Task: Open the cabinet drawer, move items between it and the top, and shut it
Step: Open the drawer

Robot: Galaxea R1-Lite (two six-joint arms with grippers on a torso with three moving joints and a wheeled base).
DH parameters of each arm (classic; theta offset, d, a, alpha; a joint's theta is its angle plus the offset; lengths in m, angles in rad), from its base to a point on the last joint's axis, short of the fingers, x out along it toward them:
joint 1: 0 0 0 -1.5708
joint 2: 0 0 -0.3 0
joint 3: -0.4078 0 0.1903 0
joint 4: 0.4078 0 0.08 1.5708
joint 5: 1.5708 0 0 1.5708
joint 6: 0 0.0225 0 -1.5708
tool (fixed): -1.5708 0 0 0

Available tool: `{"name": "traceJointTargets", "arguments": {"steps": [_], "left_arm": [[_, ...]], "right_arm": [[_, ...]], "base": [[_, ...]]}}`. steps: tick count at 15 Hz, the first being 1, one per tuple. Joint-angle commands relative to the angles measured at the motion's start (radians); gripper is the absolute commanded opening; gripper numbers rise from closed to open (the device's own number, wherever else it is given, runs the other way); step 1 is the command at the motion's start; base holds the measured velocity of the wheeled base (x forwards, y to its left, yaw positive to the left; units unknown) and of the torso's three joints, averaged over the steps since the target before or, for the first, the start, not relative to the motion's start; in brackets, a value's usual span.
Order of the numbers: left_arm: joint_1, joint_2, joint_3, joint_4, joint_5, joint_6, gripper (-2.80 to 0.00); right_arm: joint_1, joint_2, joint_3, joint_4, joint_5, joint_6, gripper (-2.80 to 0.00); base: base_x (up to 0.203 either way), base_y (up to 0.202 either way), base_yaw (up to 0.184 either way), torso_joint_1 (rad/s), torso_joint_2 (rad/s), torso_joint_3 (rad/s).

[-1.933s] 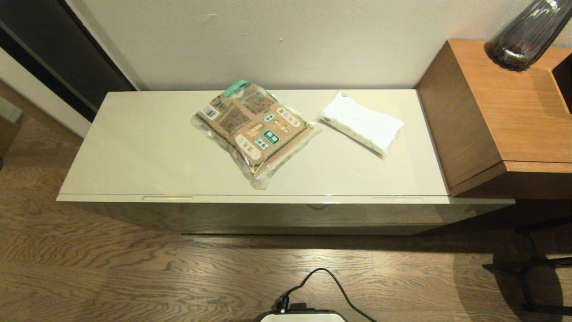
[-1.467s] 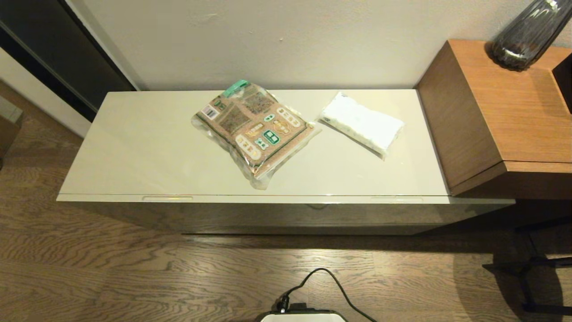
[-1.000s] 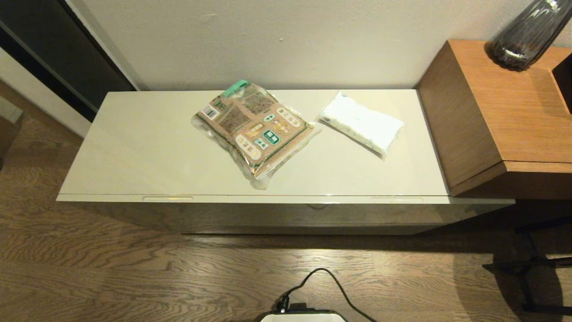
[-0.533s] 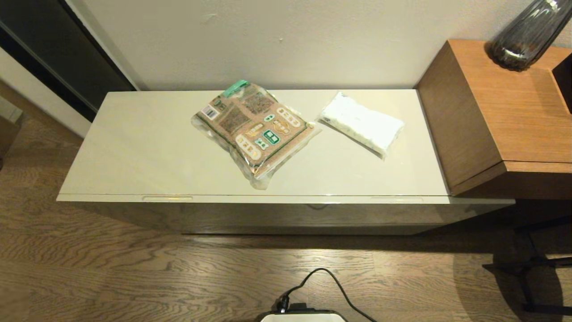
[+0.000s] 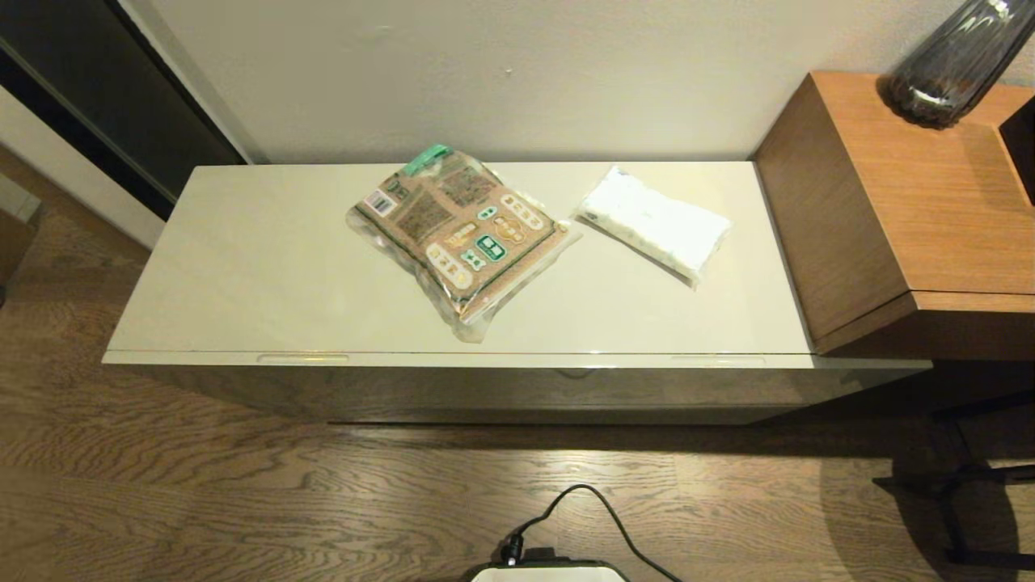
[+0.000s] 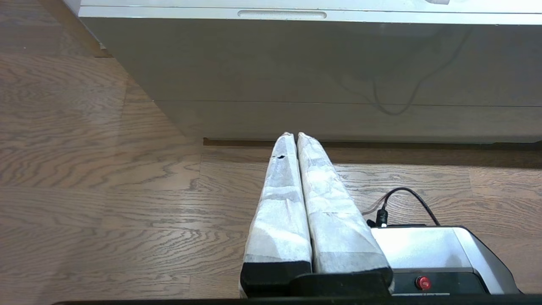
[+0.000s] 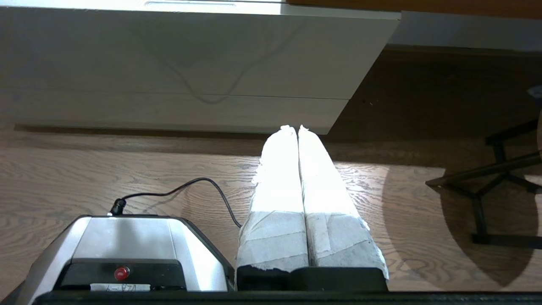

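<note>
- The cabinet drawer (image 5: 517, 361) is pushed fully in under the top (image 5: 259, 267).
- A brown-and-green packet (image 5: 457, 238) and a white pack (image 5: 655, 225) lie apart on the top.
- The left gripper (image 6: 295, 135) and right gripper (image 7: 295, 128) hang low over the wooden floor (image 5: 202, 493), fingers pressed together, empty.

My head camera looks forward and steeply down from above onto the top (image 5: 267, 267) of the cabinet, the wall at 12 o'clock, the wooden block unit (image 5: 914, 210) at 2 o'clock, my base (image 5: 550, 572) at 6 o'clock. Each wrist camera sits low behind its taped fingers, tilted well down toward the cabinet drawer (image 6: 296, 59) front across the floor (image 6: 84, 169). Left and right wrist views share that drawer front and my base; all three share the cabinet's front edge.
</note>
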Motion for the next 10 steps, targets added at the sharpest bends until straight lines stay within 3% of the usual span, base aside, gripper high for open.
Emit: {"name": "traceJointTargets", "arguments": {"steps": [1, 3, 7, 10], "left_arm": [[0.000, 0.002, 0.000, -0.001, 0.000, -0.001, -2.80], [0.000, 0.002, 0.000, -0.001, 0.000, -0.001, -2.80], [0.000, 0.002, 0.000, -0.001, 0.000, -0.001, -2.80], [0.000, 0.002, 0.000, -0.001, 0.000, -0.001, -2.80]], "right_arm": [[0.000, 0.001, 0.000, 0.000, -0.002, 0.007, -2.80], [0.000, 0.001, 0.000, -0.002, 0.000, 0.004, -2.80], [0.000, 0.001, 0.000, -0.002, 0.000, 0.005, -2.80], [0.000, 0.001, -0.001, 0.000, 0.003, 0.004, -2.80]], "base": [[0.000, 0.000, 0.000, 0.000, 0.00, 0.000], [0.000, 0.000, 0.000, 0.164, 0.00, 0.167], [0.000, 0.000, 0.000, 0.326, -0.01, 0.302], [0.000, 0.000, 0.000, 0.145, -0.01, 0.120]]}}
